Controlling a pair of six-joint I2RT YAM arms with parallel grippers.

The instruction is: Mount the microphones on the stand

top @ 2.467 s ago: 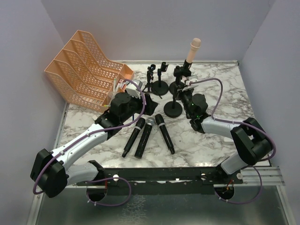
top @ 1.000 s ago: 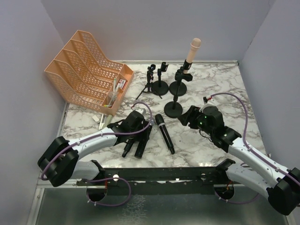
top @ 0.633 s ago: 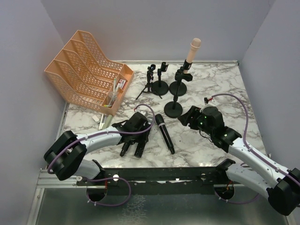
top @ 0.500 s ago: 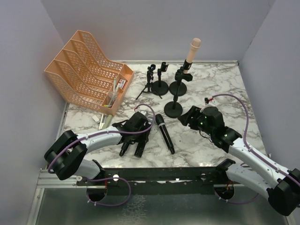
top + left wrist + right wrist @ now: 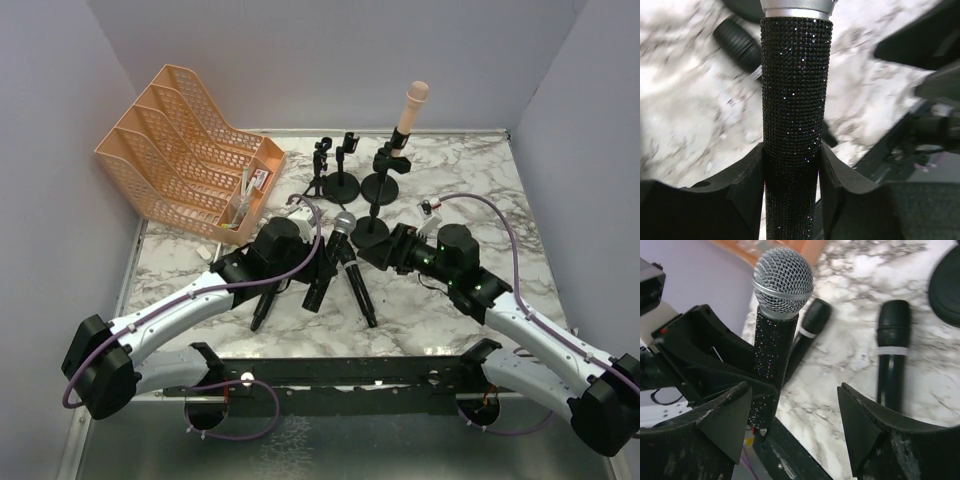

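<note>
1. Nearest the arm bases, two all-black microphones lay flat on the marble table (image 5: pixel 460 190): the left black microphone (image 5: pixel 262 310) and the right black microphone (image 5: pixel 357 290), apart, neither touched.
2. Between them, the left gripper (image 5: pixel 792 160) pinched the mesh-headed microphone (image 5: pixel 796 90) by its lower barrel. The foam pads (image 5: pixel 745 180) were pressed to both sides, the silver head was uppermost and the microphone was clear of the table.
3. The right gripper (image 5: pixel 794 390) faced that microphone with its jaws spread wide and nothing between them. It was close but not touching.
4. Handling, as I judged it: a stiff body, likely head-heavy. The glittered barrel looked rough enough to sit well in foam. The mesh head looked dentable, so I would take hold on the barrel just under the silver collar, never on the mesh.
5. Further back stood the nearest stand (image 5: pixel 370 232), then a round-based stand (image 5: pixel 342 185) and a tripod stand (image 5: pixel 318 170). None of these held a microphone. I could not make out which way the clips faced.
6. At the far stand, the pink microphone (image 5: pixel 413 105) sat upright in its clip.
7. Far left was an orange file tray (image 5: pixel 180 140).
</note>
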